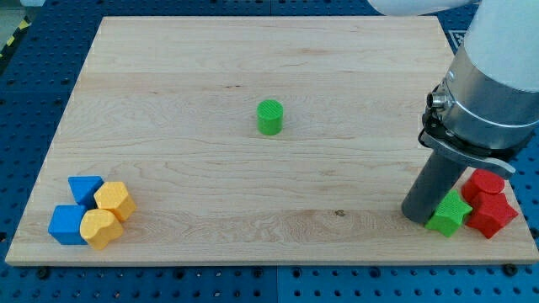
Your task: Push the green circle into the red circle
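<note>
Sitting alone mid-surface, the green circle is well apart from the red circle at the view's lower right. My tip rests just beside the green star; no pincer exists.

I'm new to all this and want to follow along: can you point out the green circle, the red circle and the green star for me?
green circle (269, 116), camera view, on its round top face.
red circle (486, 182), camera view, on its visible top, partly behind the arm.
green star (450, 212), camera view, on its top face.
</note>
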{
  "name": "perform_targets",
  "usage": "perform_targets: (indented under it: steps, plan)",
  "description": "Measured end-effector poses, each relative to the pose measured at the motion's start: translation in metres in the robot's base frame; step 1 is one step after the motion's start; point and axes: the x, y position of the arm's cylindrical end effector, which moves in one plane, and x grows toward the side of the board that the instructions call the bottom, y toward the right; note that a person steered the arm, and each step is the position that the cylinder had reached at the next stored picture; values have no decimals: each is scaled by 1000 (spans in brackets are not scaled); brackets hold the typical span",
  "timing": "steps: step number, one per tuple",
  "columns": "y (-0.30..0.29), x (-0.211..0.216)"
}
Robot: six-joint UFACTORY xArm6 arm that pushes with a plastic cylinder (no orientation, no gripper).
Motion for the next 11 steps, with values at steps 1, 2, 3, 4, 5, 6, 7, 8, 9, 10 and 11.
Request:
perform_targets:
  steps: [1, 2, 3, 4, 5, 6, 7, 8, 9, 10, 11]
  plan:
    - [8, 0]
    - [0, 0]
    - [-61, 0]
    - [-128, -9]
    - [-186, -40]
    - [-230, -85]
    - [-244, -128]
    - [-229, -164]
    - [-193, -162]
    - [-167, -152]
    - [-164, -144]
